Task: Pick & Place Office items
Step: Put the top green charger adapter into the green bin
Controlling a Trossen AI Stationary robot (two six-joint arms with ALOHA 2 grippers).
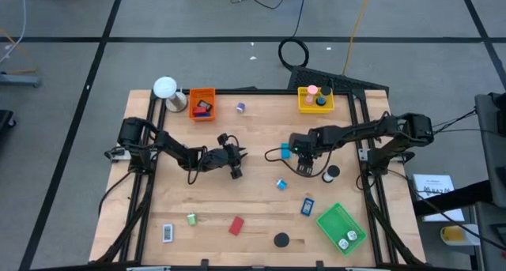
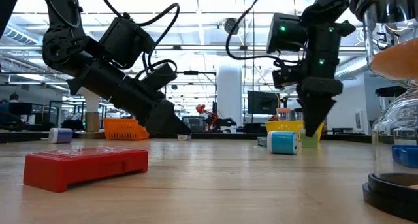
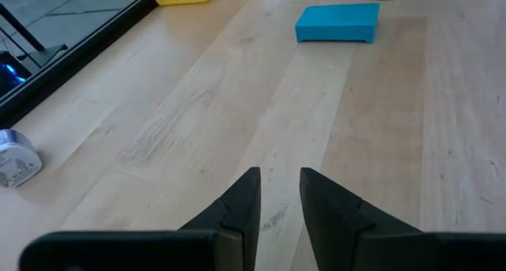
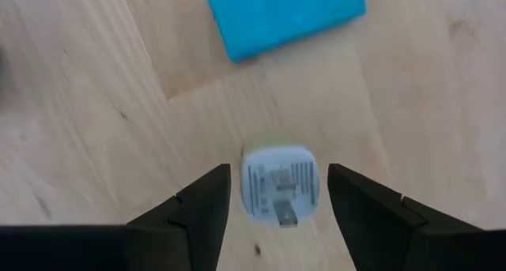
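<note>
My right gripper [image 4: 277, 196] hangs with fingers spread around a small white piece; most of the sorting is left.

The white-and-grey piece [image 4: 277, 184] lies on the table between my parted fingers, not yet gripped, just beside a blue rectangle [image 4: 285, 14], right of centre. My left gripper [image 3: 278, 193] waits low at mid-table, fingers narrowly apart, holding nothing. A few items already sit in the orange tray [image 1: 202, 104], yellow tray [image 1: 315, 99] and green tray [image 1: 341, 227]; I judge roughly ten pieces remain loose.
</note>
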